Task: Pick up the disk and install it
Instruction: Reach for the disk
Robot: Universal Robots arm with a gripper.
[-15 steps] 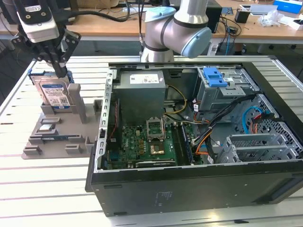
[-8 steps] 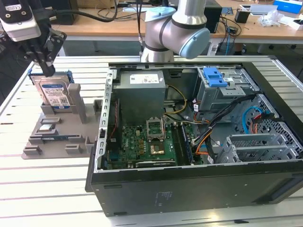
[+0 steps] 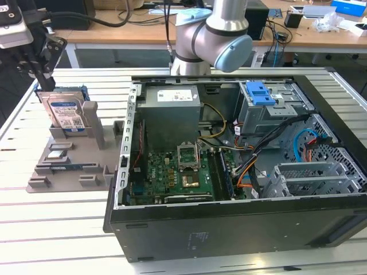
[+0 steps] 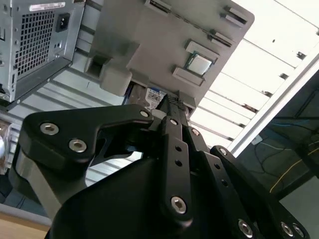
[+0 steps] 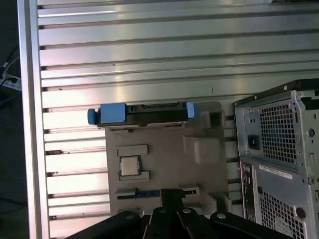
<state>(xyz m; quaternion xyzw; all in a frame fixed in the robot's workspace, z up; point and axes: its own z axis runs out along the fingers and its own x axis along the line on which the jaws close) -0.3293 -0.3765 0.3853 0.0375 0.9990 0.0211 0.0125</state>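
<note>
Here, the disk [image 3: 66,112], a flat silver-and-black hard drive with a white and blue label and blue plastic side rails, stands upright on its edge in a slot at the far end of a grey plastic fixture plate [image 3: 69,166]. Its label faces the exterior camera. In the first wrist view the disk [image 5: 144,113] shows edge-on, with a blue rail at each end.

The black gripper [image 3: 50,87] hangs over this plate at the exterior view's left, just by the upper edge of the disk. I cannot tell if it touches the disk. Its two fingers look pressed together in both wrist views [image 4: 172,101] [image 5: 172,193], and nothing is between them.

On the same plate, nearer than the disk, a small square silver processor chip [image 5: 129,166] lies in its own frame, and a thin dark memory stick [image 3: 63,167] lies in a groove. Raised grey blocks [image 3: 97,123] of the plate stand just beside the disk, on the side toward the case.

Near the plate, at the exterior view's right, lies the open black computer case [image 3: 229,223]. Inside it are a grey power supply box [image 3: 172,106], a green motherboard [image 3: 172,172], a blue plastic latch on a grey metal cage [image 3: 259,93], and orange and blue cables [image 3: 309,143]. The silver robot arm [image 3: 212,34] rises behind the case. Everything rests on a table of aluminium slats [image 3: 57,229].
</note>
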